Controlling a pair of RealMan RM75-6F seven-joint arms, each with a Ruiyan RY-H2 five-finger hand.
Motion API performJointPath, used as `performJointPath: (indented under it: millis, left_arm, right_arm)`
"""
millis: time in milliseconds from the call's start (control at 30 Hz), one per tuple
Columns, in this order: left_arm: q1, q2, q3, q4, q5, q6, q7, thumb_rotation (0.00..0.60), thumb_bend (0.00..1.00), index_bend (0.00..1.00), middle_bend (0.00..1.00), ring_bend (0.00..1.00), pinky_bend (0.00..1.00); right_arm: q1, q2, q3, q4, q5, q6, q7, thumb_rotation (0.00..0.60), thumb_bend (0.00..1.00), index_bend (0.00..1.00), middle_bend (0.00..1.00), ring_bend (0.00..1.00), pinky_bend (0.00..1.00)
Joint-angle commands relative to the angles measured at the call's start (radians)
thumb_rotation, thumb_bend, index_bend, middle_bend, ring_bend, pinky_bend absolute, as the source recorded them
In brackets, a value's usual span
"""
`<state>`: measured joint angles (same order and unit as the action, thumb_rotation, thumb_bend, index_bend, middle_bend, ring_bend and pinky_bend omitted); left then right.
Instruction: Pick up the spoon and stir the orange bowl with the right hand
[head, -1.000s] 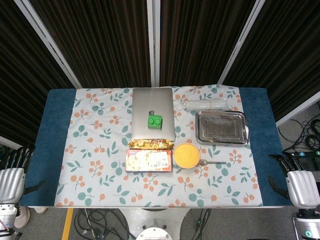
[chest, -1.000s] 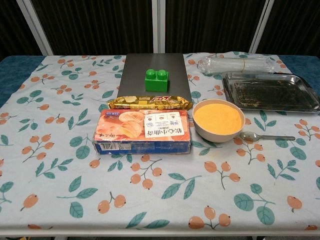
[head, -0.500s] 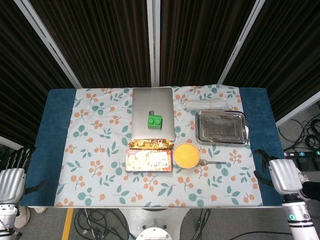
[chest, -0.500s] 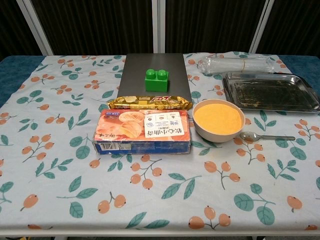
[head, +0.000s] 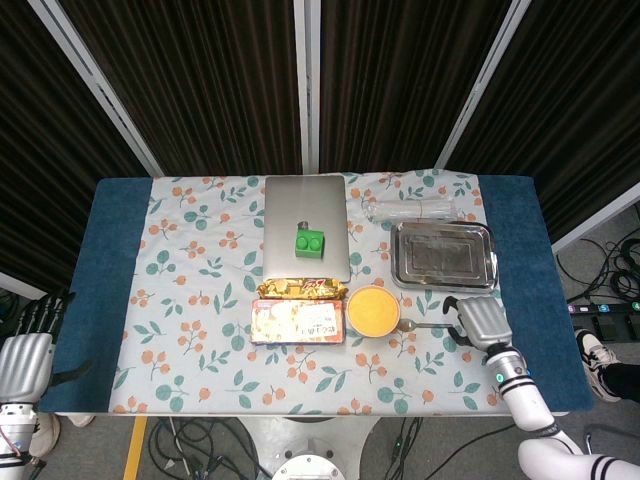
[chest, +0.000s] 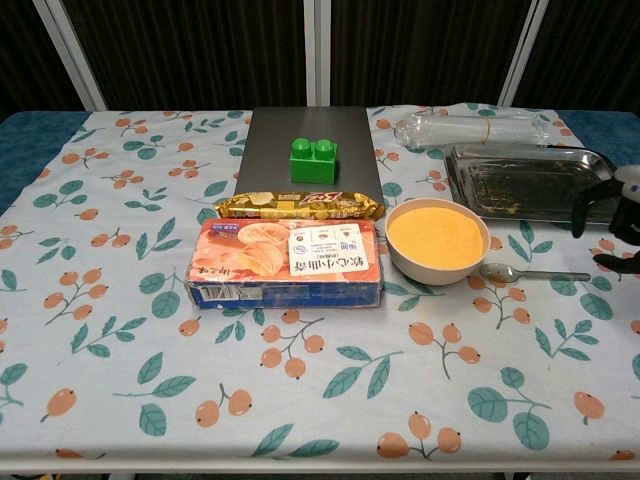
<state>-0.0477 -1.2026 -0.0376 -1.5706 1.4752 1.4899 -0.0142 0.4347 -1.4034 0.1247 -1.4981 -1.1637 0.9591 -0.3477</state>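
An orange bowl (head: 373, 310) (chest: 437, 240) stands on the flowered cloth, right of a biscuit box. A metal spoon (head: 420, 325) (chest: 530, 273) lies just right of the bowl, its bowl end next to the bowl and its handle pointing right. My right hand (head: 481, 322) (chest: 614, 222) hovers over the cloth just beyond the handle's end, fingers apart, holding nothing. My left hand (head: 24, 350) hangs off the table's left front corner, fingers spread and empty.
A steel tray (head: 444, 254) (chest: 535, 183) lies behind the spoon, a clear plastic bottle (head: 410, 210) behind it. A grey laptop (head: 306, 238) carries a green brick (head: 309, 241). A snack bar (head: 300, 289) and biscuit box (head: 299, 321) lie left of the bowl.
My right hand has come in from beyond the table's right edge to over the cloth by the spoon's handle, entering the chest view. Nothing else has moved.
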Motion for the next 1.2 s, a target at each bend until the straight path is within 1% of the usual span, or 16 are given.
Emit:
performJointPath:
  millis: [33, 233, 367, 567, 633, 767, 1200]
  left_arm:
    - [-0.001, -0.001, 0.000, 0.002, -0.001, -0.001, -0.001, 0.600, 0.11, 0.11, 0.08, 0.03, 0.07]
    - [0.000, -0.006, 0.003, 0.008, -0.008, -0.008, -0.006, 0.600, 0.11, 0.11, 0.08, 0.03, 0.07]
    - [0.000, -0.009, 0.003, 0.012, -0.009, -0.008, -0.012, 0.600, 0.11, 0.11, 0.08, 0.03, 0.07]
    - [0.003, -0.013, 0.004, 0.022, -0.010, -0.007, -0.021, 0.600, 0.11, 0.11, 0.08, 0.03, 0.07]
    - [0.004, -0.015, 0.005, 0.026, -0.010, -0.006, -0.024, 0.600, 0.11, 0.11, 0.08, 0.03, 0.07]
    - [0.005, -0.018, 0.006, 0.032, -0.013, -0.007, -0.029, 0.600, 0.11, 0.11, 0.08, 0.03, 0.07]
    - [0.007, -0.025, 0.006, 0.048, -0.016, -0.009, -0.042, 0.600, 0.11, 0.11, 0.08, 0.03, 0.07]
  right_arm:
    - [0.034, -0.053, 0.001, 0.043, 0.041, -0.034, -0.036, 0.600, 0.28, 0.45, 0.92, 0.90, 1.00]
    - [0.049, -0.094, -0.010, 0.076, 0.056, -0.032, -0.053, 0.600, 0.28, 0.46, 0.92, 0.90, 1.00]
    - [0.056, -0.108, -0.015, 0.086, 0.067, -0.031, -0.059, 0.600, 0.24, 0.47, 0.92, 0.90, 1.00]
    - [0.064, -0.123, -0.022, 0.097, 0.085, -0.033, -0.068, 0.600, 0.23, 0.48, 0.92, 0.90, 1.00]
    - [0.068, -0.127, -0.023, 0.100, 0.091, -0.034, -0.072, 0.600, 0.24, 0.49, 0.92, 0.90, 1.00]
    - [0.075, -0.132, -0.024, 0.102, 0.104, -0.039, -0.078, 0.600, 0.29, 0.49, 0.92, 0.90, 1.00]
    - [0.098, -0.145, -0.030, 0.107, 0.147, -0.047, -0.108, 0.600, 0.30, 0.52, 0.92, 0.90, 1.00]
